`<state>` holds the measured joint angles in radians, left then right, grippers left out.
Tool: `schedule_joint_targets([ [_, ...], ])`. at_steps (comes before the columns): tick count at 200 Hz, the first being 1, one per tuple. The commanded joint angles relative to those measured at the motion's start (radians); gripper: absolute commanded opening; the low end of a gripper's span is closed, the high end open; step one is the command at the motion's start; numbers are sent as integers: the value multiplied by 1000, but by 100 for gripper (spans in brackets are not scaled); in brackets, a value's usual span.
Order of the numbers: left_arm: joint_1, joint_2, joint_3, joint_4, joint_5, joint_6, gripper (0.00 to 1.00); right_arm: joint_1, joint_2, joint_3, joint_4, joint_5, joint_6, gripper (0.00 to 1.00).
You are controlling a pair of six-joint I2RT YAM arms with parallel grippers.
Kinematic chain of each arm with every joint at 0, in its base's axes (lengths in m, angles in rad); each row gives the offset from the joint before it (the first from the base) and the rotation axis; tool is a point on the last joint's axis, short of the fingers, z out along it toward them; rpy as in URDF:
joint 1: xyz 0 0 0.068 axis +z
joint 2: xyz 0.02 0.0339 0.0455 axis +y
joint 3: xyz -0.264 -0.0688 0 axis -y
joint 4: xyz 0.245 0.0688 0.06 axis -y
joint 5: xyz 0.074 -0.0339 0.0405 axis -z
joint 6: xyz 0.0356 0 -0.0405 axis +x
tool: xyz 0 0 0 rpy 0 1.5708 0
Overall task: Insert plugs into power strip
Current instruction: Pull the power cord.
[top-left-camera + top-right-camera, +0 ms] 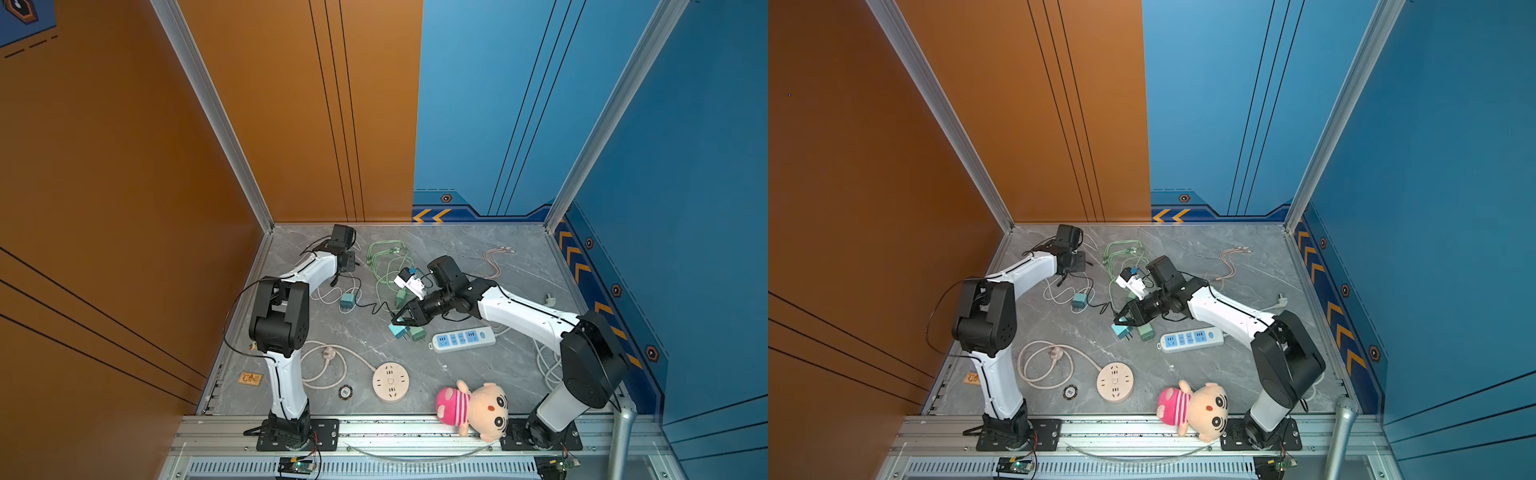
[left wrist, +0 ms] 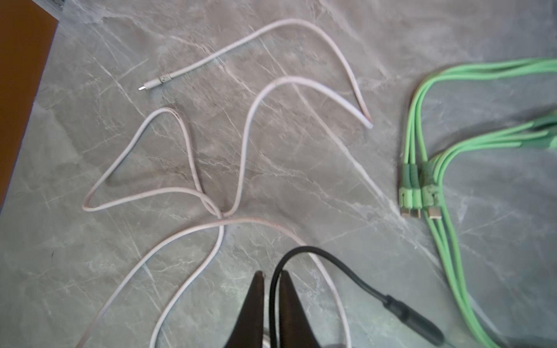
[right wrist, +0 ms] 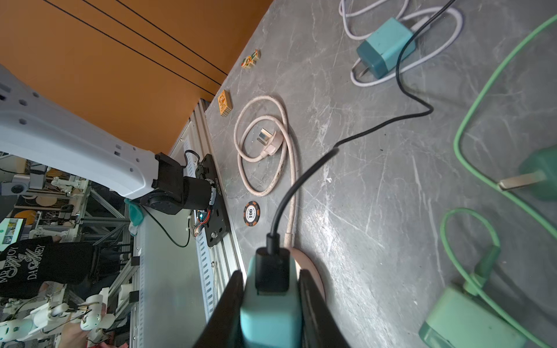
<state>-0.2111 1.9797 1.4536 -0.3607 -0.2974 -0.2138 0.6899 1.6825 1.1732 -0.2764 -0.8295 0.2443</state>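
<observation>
Mid-counter, your right pincer is clenched on the sides of a teal plug, with a black cable seated in its back. Step in hand: carrying it to the power strip, toward the counter's right edge. Next, square the prongs over a free slot. Near the far left corner, your left pincer straddles what looks like the same cable; pinched or loose, can't tell. Only the top views show strip and prongs. The right wrist view shows the grip.
</observation>
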Motion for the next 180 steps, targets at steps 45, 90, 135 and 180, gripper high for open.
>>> schedule_joint_targets([
  [45, -28, -92, 10, -87, 10, -3, 43, 5, 58, 79, 51, 41, 46, 0],
  [90, -96, -437, -238, -93, 38, -76, 48, 5, 59, 77, 74, 63, 64, 0],
  [135, -205, -674, -380, -219, 0, -159, 50, 5, 71, 59, 238, 59, 197, 0],
  [180, -317, -898, -481, -281, -18, -303, 60, 2, 85, 70, 414, 90, 381, 0],
])
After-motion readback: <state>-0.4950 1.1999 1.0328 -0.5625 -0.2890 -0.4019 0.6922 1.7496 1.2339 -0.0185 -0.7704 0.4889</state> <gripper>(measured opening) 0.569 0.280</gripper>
